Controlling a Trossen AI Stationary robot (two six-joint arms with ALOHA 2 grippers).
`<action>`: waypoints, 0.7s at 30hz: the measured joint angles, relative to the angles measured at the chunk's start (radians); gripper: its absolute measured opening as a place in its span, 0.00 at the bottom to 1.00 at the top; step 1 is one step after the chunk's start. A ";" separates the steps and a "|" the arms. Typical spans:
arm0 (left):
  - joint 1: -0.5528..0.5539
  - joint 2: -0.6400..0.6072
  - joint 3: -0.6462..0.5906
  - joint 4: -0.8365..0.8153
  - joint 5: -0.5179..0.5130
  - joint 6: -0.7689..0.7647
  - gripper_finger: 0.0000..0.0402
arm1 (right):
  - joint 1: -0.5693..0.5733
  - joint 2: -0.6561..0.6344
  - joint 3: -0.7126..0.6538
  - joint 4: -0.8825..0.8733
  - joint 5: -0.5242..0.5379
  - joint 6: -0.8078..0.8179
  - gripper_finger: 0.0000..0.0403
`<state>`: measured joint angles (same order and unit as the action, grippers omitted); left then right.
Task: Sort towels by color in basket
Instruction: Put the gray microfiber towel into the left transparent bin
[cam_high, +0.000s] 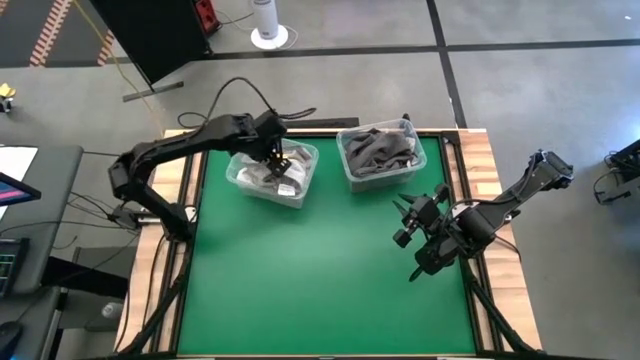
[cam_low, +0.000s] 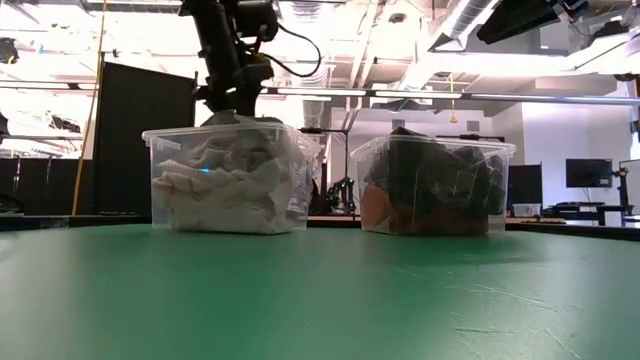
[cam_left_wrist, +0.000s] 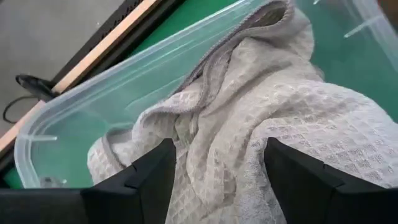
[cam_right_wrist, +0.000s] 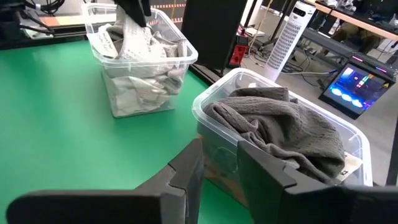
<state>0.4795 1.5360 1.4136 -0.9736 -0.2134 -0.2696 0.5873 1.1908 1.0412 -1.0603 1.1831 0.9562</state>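
1. Left claw (cam_high: 278, 160): over the left clear bin (cam_high: 240, 181), fingers spread wide either side of a light waffle-weave towel (cam_left_wrist: 261, 124). Cloth sits betw. the fingers (cam_left_wrist: 149, 180) but is not pinched; released state.
2. Right claw (cam_high: 420, 235): waits above the green surface (cam_high: 320, 290), near the right edge, in front of the right clear bin (cam_high: 350, 172). Fingers only partly apart, nothing betw. them; holds no cloth.
3. Towels, light group: white, light grey and checked pieces fill the left bin, heaped to approx. rim height in the low view (cam_low: 225, 185).
4. Towels, dark group: dark grey towel (cam_right_wrist: 280, 127) lies on top in the right bin; low view shows an orange piece (cam_low: 375, 210) at the bottom, against the front wall.
5. No loose towel visible on the surface; both bins stand close together at the back.
6. Step in hand (judgement): drop-off of a light towel into the left bin, or poss. a tidy-up of the heap; sorting looks near its end.
7. Next move (judgement): left claw needs a straight lift clear of the rim w/o snagging the waffle cloth, since folds lie close to both fingers.
8. Risk (judgement): a caught loop could drag the towel back out over the wall.
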 joint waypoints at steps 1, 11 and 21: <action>0.000 0.003 -0.002 -0.001 0.000 -0.007 0.58 | 0.000 0.000 0.000 0.001 0.000 -0.003 0.32; 0.000 0.219 -0.153 0.115 0.059 0.001 0.58 | 0.000 0.000 0.000 0.033 0.000 -0.075 0.32; -0.002 0.218 -0.120 0.107 0.075 0.041 0.58 | -0.003 0.000 0.000 0.043 0.000 -0.075 0.32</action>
<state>0.4774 1.7542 1.2937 -0.8669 -0.1380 -0.2287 0.5846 1.1908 1.0412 -1.0170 1.1835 0.8810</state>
